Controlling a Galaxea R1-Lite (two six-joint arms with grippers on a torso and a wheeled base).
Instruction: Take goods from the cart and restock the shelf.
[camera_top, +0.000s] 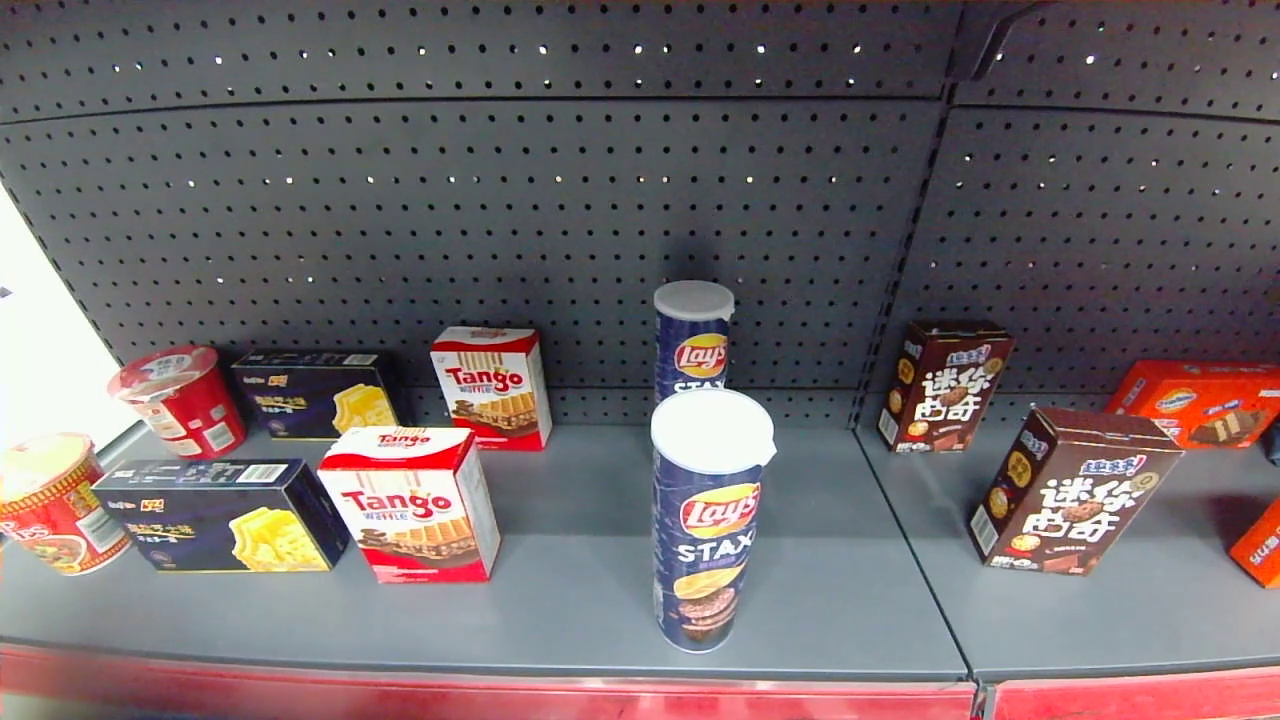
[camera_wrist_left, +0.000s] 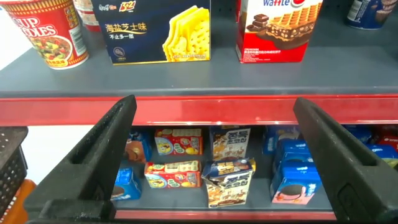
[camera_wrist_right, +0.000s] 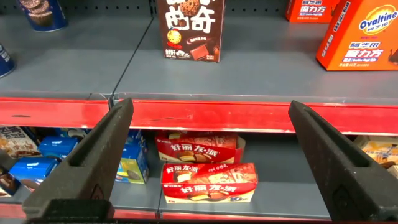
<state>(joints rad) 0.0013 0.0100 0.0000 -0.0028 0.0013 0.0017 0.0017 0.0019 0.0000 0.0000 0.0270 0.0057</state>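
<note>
Centrally, a chip can (camera_top: 707, 520) stands between wafer box (camera_top: 415, 505) and brown box (camera_top: 1075, 490).

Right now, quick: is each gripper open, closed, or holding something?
Left gripper: open, holding nothing.
Right gripper: open, holding nothing.

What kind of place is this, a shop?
Most likely a shop aisle: chip cans and wafer boxes stand in rows on a grey shelf with a pegboard back and a red front strip.
</note>
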